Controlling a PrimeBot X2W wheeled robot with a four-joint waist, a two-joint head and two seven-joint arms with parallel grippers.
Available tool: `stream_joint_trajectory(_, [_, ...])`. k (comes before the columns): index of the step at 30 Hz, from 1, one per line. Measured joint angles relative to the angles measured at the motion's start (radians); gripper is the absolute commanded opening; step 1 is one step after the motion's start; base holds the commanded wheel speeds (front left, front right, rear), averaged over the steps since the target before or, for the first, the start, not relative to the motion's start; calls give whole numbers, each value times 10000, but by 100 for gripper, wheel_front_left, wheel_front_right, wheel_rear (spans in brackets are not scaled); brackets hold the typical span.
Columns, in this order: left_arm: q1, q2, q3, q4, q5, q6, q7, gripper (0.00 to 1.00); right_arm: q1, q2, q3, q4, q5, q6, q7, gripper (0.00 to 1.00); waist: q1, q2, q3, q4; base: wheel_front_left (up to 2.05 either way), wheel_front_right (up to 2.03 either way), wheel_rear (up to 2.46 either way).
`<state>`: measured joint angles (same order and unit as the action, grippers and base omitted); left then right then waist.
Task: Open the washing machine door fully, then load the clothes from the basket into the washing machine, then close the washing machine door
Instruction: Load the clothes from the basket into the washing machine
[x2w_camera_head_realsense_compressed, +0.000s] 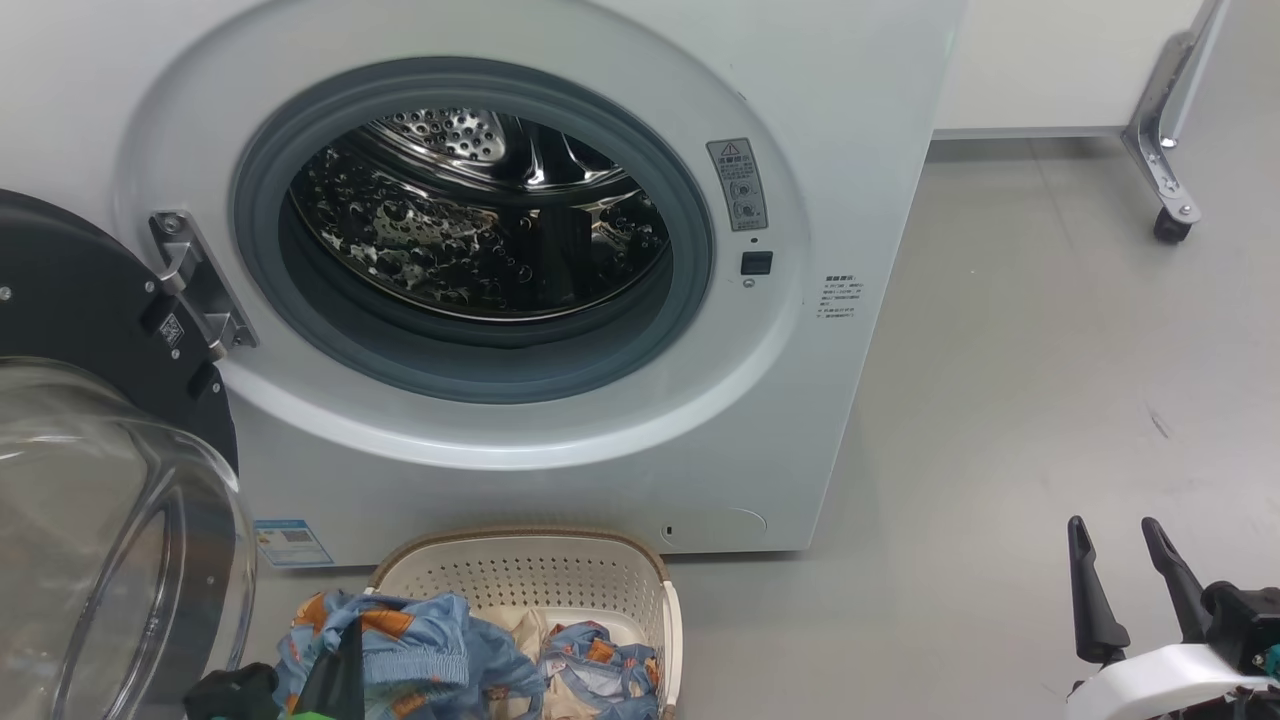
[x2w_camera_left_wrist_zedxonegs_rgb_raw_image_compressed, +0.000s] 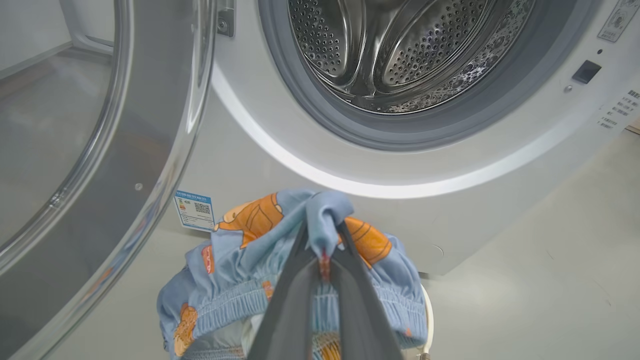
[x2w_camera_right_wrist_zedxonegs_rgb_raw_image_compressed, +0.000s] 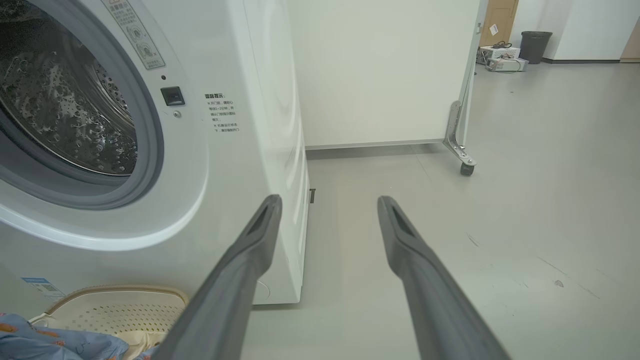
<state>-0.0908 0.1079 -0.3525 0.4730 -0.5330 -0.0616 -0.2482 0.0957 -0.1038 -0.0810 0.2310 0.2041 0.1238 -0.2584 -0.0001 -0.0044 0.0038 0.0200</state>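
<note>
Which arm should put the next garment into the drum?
Left. The left pincer is shut on a light-blue garment just below the open drum; the right pincer hangs open and empty beside the machine.

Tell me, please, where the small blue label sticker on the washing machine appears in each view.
Head view: the blue label sticker is at lower left, on the washing machine, beside the door glass.
Left wrist view: left of centre, beside the held garment.
Right wrist view: far lower left, above the basket.
Shared landmark: the black latch slot right of the drum.
</note>
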Motion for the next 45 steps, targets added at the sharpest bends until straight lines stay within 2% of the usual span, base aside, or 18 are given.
stream_joint_trajectory(23, [1093, -21, 343, -2125, 947, 226, 0, 0, 284, -8, 213, -63, 81, 0, 0, 100, 0, 0, -654, -17, 0, 0, 0])
stream_joint_trajectory(45, [1729, -63, 500, -2947, 1120, 309, 0, 0, 453, -10, 299, -100, 178, 0, 0, 100, 0, 0, -669, -95, 0, 0, 0])
